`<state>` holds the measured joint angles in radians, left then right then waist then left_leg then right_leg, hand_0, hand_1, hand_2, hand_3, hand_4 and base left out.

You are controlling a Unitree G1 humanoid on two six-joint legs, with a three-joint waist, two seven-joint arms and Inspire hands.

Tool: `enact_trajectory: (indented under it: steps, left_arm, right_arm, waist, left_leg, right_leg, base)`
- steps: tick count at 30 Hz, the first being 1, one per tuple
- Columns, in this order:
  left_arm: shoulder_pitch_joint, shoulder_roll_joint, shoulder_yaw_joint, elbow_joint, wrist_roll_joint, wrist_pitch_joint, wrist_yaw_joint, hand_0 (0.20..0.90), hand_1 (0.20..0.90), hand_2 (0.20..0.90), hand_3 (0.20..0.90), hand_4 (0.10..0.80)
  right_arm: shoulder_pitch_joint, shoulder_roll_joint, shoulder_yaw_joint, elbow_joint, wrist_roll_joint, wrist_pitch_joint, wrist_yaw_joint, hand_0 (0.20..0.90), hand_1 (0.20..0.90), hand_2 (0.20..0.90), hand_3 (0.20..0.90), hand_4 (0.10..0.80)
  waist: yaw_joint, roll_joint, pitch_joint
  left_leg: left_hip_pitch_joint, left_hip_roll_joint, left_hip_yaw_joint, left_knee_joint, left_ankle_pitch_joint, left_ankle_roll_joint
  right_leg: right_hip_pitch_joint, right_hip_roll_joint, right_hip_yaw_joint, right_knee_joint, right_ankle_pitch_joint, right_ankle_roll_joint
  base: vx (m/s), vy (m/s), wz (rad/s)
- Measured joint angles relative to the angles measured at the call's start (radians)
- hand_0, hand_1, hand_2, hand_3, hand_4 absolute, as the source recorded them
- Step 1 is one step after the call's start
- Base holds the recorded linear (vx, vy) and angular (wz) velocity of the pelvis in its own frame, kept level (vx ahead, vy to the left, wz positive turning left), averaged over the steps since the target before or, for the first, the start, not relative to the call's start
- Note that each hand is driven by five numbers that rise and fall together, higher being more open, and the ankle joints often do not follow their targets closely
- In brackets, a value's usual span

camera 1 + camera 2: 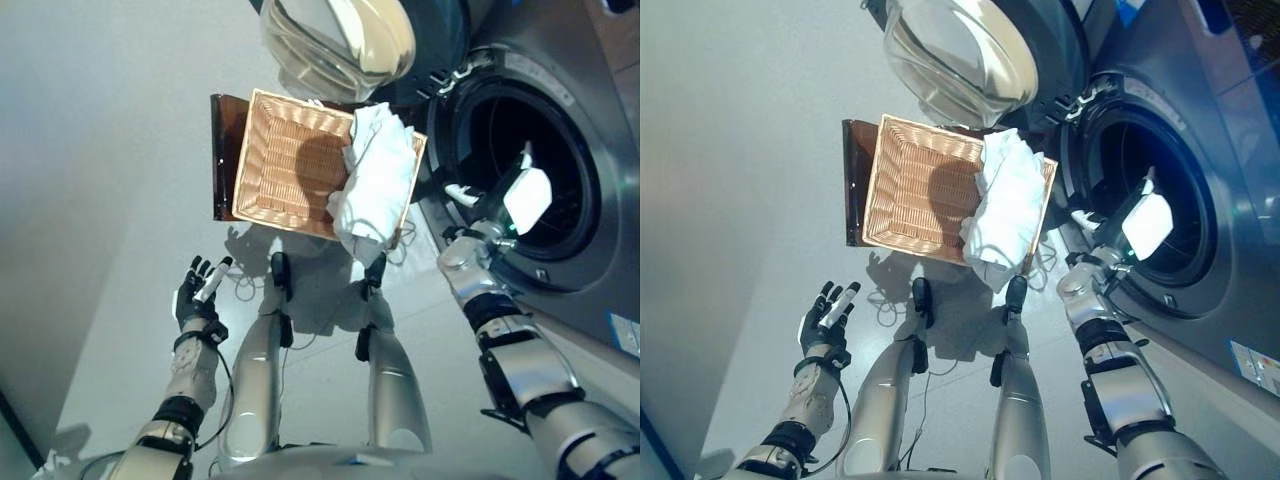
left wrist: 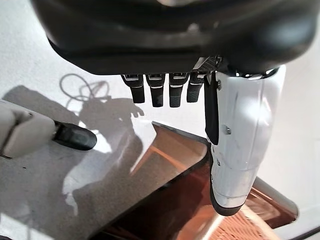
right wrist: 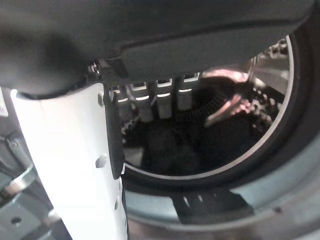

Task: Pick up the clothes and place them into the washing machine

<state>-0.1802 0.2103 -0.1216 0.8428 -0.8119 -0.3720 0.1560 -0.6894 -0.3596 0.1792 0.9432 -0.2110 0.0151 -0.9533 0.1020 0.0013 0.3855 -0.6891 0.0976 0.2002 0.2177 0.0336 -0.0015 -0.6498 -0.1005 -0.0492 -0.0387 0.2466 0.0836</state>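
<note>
A white cloth (image 1: 375,180) hangs over the right-hand rim of the wicker basket (image 1: 280,160), trailing down its near side. To the right, the washing machine drum (image 1: 560,170) stands open. My right hand (image 1: 520,195) is at the drum's mouth, fingers straight, holding nothing. In the right wrist view its fingers (image 3: 165,97) point into the drum, where dark metal (image 3: 175,145) and pinkish reflections show. My left hand (image 1: 198,292) hovers open over the floor, left of and nearer than the basket, empty.
The machine's round glass door (image 1: 335,40) is swung open above the basket's far edge. The basket rests on a dark brown stand (image 1: 222,150), also visible as stand (image 2: 175,185) past my left hand. Pale floor lies to the left.
</note>
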Motion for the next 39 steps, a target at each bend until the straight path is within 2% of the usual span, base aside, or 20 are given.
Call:
enact_trajectory:
  steps: [4,11,22,25,30,39]
  left_arm:
    - [-0.011,-0.001,0.007,0.025,0.020,0.000,0.018,0.900,0.900,0.900,0.900,0.800]
    - [-0.027,-0.012,0.031,0.042,0.035,0.005,0.025,0.900,0.900,0.900,0.900,0.800]
    - [-0.049,-0.019,0.032,0.092,0.036,0.016,0.064,0.900,0.900,0.900,0.900,0.800]
    - [-0.054,-0.019,0.031,0.088,0.036,0.015,0.068,0.900,0.900,0.900,0.900,0.800]
    - [-0.066,-0.018,0.026,0.062,0.031,0.015,0.085,0.900,0.900,0.900,0.900,0.800]
    - [-0.088,-0.018,0.025,0.068,0.019,0.014,0.105,0.900,0.900,0.900,0.900,0.800]
  right_arm:
    - [0.044,0.052,0.047,-0.041,-0.017,-0.020,0.042,0.900,0.900,0.900,0.900,0.800]
    - [0.067,0.090,0.157,-0.131,0.025,-0.086,0.164,0.900,0.900,0.900,0.900,0.800]
    - [-0.002,0.147,0.228,-0.134,0.223,-0.156,0.260,0.900,0.900,0.900,0.900,0.800]
    - [-0.020,0.147,0.231,-0.132,0.261,-0.168,0.260,0.900,0.900,0.900,0.900,0.800]
    - [-0.032,0.146,0.222,-0.118,0.313,-0.171,0.259,0.900,0.900,0.900,0.900,0.800]
    - [-0.052,0.154,0.207,-0.054,0.380,-0.222,0.257,0.900,0.900,0.900,0.900,0.800]
  waist:
    - [-0.005,-0.015,-0.004]
    - [-0.006,-0.055,0.000]
    - [0.025,-0.059,0.000]
    - [0.027,-0.059,0.000]
    - [0.049,-0.055,0.002]
    - [0.052,-0.039,0.014]
  left_leg:
    - [0.006,0.014,0.003,0.026,-0.019,-0.004]
    - [0.019,0.014,0.004,0.015,-0.019,-0.005]
    - [0.034,0.012,-0.018,-0.019,-0.008,-0.007]
    - [0.034,0.009,-0.026,-0.029,-0.004,-0.006]
    - [0.037,0.008,-0.037,-0.050,0.006,-0.008]
    - [0.044,0.003,-0.038,-0.068,0.016,-0.007]
  right_leg:
    - [0.016,0.011,0.007,-0.002,0.001,-0.003]
    - [0.028,0.012,0.005,-0.005,0.001,-0.009]
    - [0.050,0.011,-0.029,-0.021,-0.004,-0.018]
    - [0.051,0.009,-0.047,-0.021,0.001,-0.024]
    - [0.049,0.010,-0.051,-0.021,0.003,-0.027]
    - [0.049,0.007,-0.054,-0.021,0.006,-0.030]
  base:
    - [0.047,-0.013,-0.08]
    - [0.039,-0.003,0.00]
    - [0.015,0.003,0.06]
    - [0.005,0.011,0.09]
    - [-0.007,0.030,0.06]
    - [-0.011,0.029,0.01]
